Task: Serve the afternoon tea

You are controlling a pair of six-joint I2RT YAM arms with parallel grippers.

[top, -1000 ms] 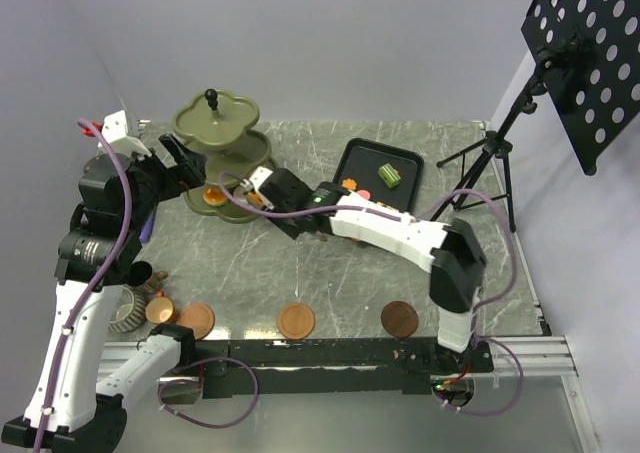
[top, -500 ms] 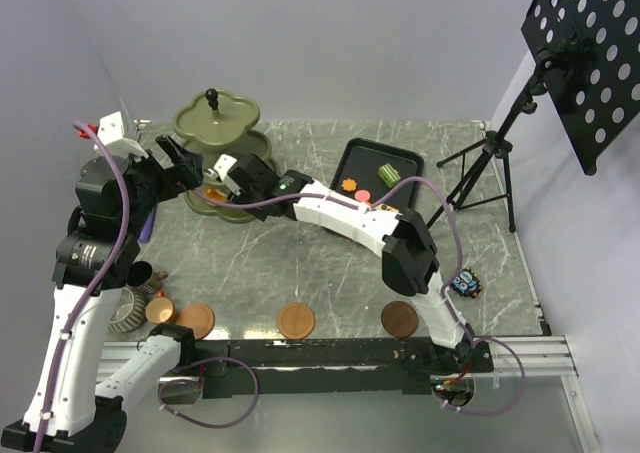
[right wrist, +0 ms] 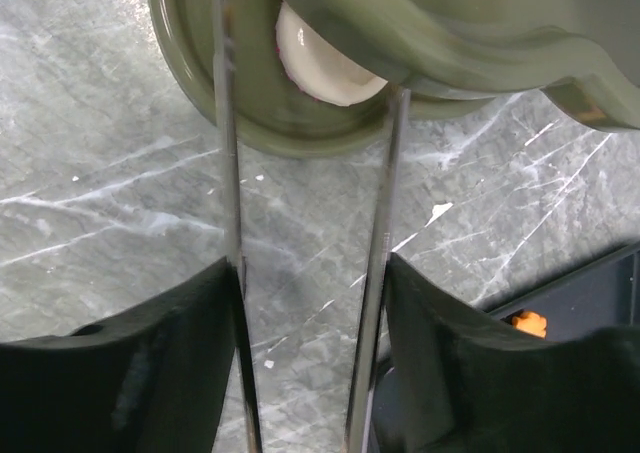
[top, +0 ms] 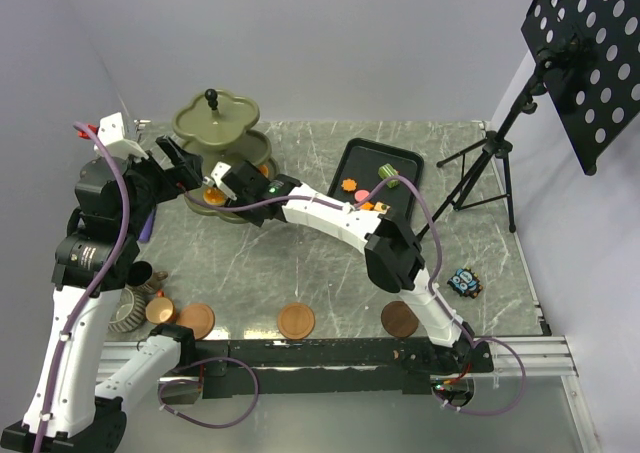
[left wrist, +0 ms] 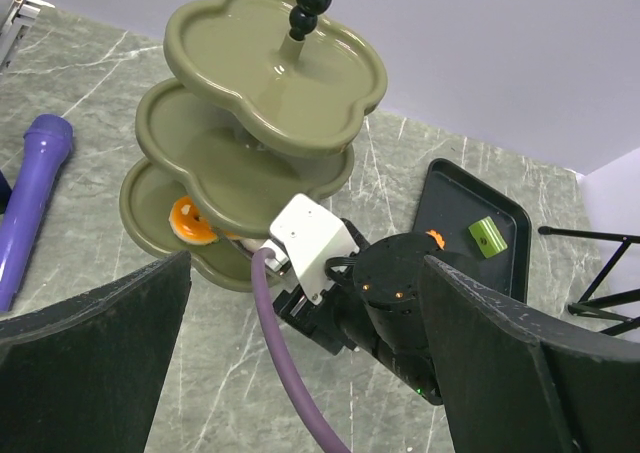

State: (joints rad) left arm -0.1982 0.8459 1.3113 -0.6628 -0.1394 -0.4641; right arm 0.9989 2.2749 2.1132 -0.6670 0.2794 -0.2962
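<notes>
The olive-green three-tier stand (top: 220,138) stands at the back left. An orange pastry (top: 212,195) lies on its bottom tier and also shows in the left wrist view (left wrist: 190,221). My right gripper (top: 240,183) holds the metal tongs (right wrist: 228,173). The tong tips reach under the middle tier and flank a pale pink pastry (right wrist: 325,63) lying on the bottom tier. My left gripper (top: 180,168) is open and empty, hovering near the stand (left wrist: 270,103). Green (top: 388,173), orange (top: 349,185) and pink (top: 364,195) pastries lie on the tray. The cups (top: 128,308) stand front left.
The black tray (top: 405,163) is behind the right arm. Three brown saucers (top: 196,320) (top: 296,321) (top: 399,320) sit along the front edge. A purple object (left wrist: 30,203) lies left of the stand. A small toy (top: 463,282) and a tripod (top: 490,163) are at the right.
My right arm has swung left, carrying the tongs a little lower beside the stand. The left arm has hardly moved.
</notes>
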